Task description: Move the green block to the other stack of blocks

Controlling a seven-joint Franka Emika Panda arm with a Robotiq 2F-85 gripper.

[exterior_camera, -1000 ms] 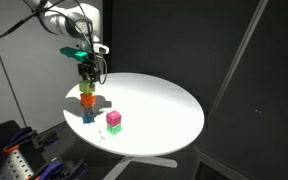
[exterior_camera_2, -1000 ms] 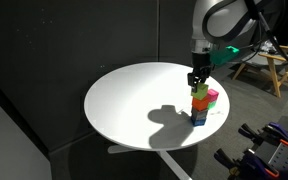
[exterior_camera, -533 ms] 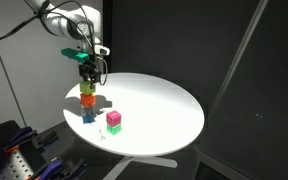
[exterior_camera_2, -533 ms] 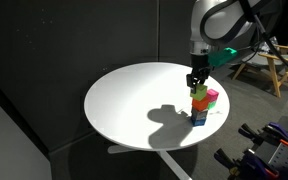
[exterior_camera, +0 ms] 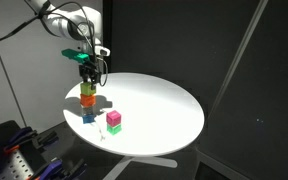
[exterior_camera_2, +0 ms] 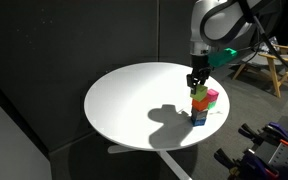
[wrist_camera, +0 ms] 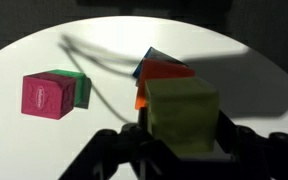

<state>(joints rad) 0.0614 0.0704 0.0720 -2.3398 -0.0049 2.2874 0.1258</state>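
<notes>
The pale green block (wrist_camera: pixel 182 115) sits between my gripper's (wrist_camera: pixel 182 138) fingers, which are opening around it. It rests on top of the orange cube (wrist_camera: pixel 164 75), which has a grey block and the blue cube (wrist_camera: pixel 149 58) below it. In both exterior views the gripper (exterior_camera: pixel 88 74) (exterior_camera_2: pixel 197 81) stands straight above this stack near the round table's edge: green block (exterior_camera: pixel 88 89) (exterior_camera_2: pixel 199 93), orange cube (exterior_camera: pixel 88 99) (exterior_camera_2: pixel 199 103), grey block, blue cube (exterior_camera: pixel 89 115) (exterior_camera_2: pixel 198 117).
A pink cube (exterior_camera: pixel 113 118) (wrist_camera: pixel 46 96) and a brighter green cube (exterior_camera: pixel 114 128) (wrist_camera: pixel 76 88) stand together close beside the stack on the white round table (exterior_camera: pixel 164 110) (exterior_camera_2: pixel 134 100). Dark curtains surround the table. Wooden furniture (exterior_camera_2: pixel 269 65) stands behind it.
</notes>
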